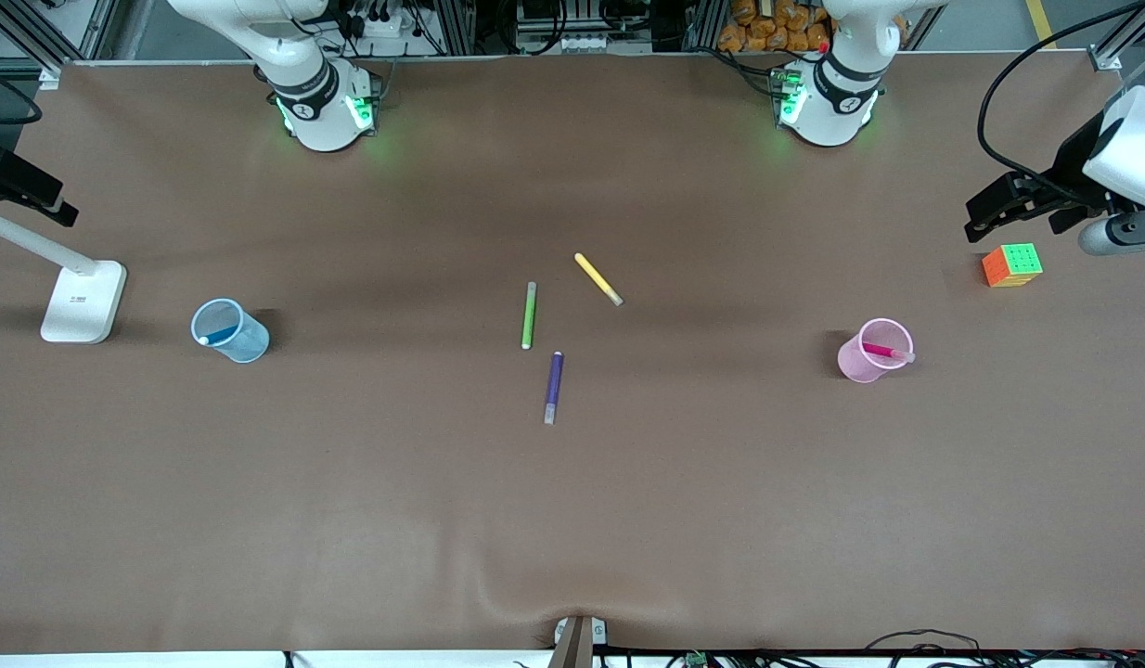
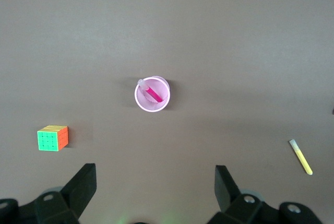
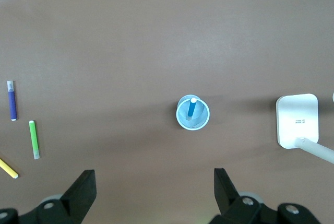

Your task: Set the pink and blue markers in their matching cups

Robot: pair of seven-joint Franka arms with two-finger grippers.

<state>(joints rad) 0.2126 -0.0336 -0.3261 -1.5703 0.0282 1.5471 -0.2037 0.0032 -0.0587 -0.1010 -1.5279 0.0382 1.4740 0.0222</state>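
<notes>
Purple marker point(image 1: 554, 387): nearest the camera of all that lies on the tabletop point(image 1: 572, 520), flat, mid-table; no part of the job.
Lamp point(image 1: 83, 299): white base at the right arm's end, biggest loose thing here.
Blue cup point(image 1: 230, 330): stands upright toward the right arm's end, beside the lamp. Thin see-through plastic; I'd judge it very light, easy to tip or crush, best left alone.
Pink cup point(image 1: 873, 350): upright toward the left arm's end, same flimsy sort.
Cube point(image 1: 1011, 264): coloured puzzle cube, farther from the camera than the pink cup, idle.
Left hand point(image 2: 155, 182): high over the pink cup, fingers wide apart, nothing in them.
Right hand point(image 3: 154, 185): high over the blue cup, fingers spread, empty.
Pink marker point(image 1: 888, 353): inside the pink cup, leaning, pale end on the rim.
Blue marker point(image 1: 218, 336): inside the blue cup, leaning, white tip at the rim.
Handling: both markers look stiff, light and smooth; if one needed moving, I'd pinch it across the barrel just below the end that stands out.
Green marker point(image 1: 529, 315), yellow marker point(image 1: 598, 279): flat mid-table, untouched.
Progress: both look placed; job seems done.
</notes>
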